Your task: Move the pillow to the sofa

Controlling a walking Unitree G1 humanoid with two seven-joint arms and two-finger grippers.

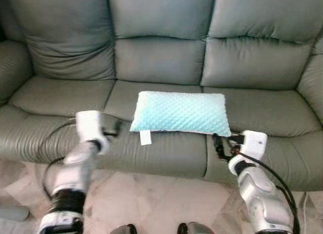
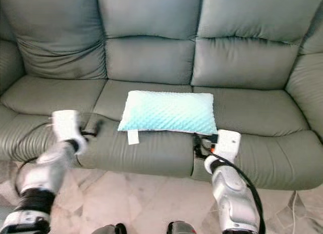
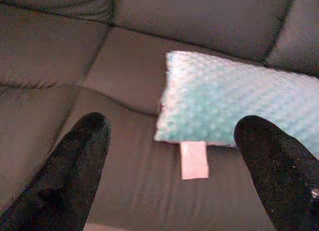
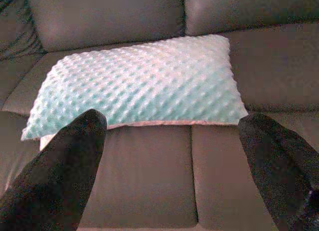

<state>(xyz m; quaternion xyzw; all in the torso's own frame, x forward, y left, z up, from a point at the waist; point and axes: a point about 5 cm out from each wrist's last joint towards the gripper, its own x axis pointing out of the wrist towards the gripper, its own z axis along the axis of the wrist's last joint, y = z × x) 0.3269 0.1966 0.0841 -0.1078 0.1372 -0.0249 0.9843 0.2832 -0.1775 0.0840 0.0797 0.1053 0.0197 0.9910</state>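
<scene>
Dimpled aqua pillow (image 1: 179, 113) lies on leather sofa (image 1: 161, 57); left gripper (image 3: 172, 161), seemingly right gripper (image 4: 172, 161), spread.

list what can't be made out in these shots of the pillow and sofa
- Pillow underside: hidden against the sofa seat in both eye views.
- White tag: any print too small and blurred, left wrist view.
- Left pincer: motion blur smears the arm, left eye view.
- Right pincer: finger bases cut off by the frame's edge, right wrist view.
- Sofa ends: cut off by the frame edges.
</scene>
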